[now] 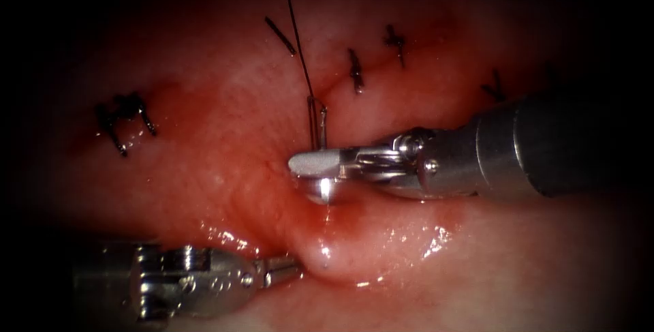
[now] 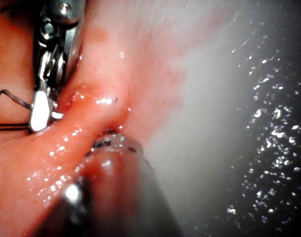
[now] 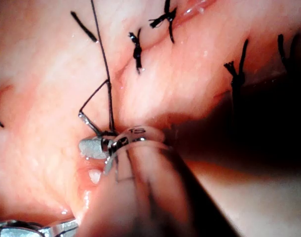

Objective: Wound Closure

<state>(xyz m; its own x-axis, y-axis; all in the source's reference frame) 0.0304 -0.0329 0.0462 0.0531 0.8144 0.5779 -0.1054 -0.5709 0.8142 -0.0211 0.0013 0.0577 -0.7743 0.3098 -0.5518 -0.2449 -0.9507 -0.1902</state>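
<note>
My right tool (image 1: 319,172) reaches in from the right over the cut, its jaws open around the curved needle (image 1: 317,124) near its tail end. The tail stands up above the jaws; the rest of the curve is hidden beneath them at the tissue (image 1: 225,134). Black thread (image 1: 296,32) runs from the tail straight up and away. In the right wrist view the same jaws (image 3: 96,147) stand open at the needle (image 3: 89,122) with thread (image 3: 103,59) rising from it. My left tool (image 1: 289,267) lies low at the left, jaws shut on the wet lip of tissue (image 1: 323,253) by the cut.
Several tied black stitches cross the cut: one at the left (image 1: 122,117), others at the right (image 1: 355,69) (image 1: 395,42) (image 1: 494,86). A cut end of thread (image 1: 281,35) lies beside the running thread. Wet red tissue lies under the right tool.
</note>
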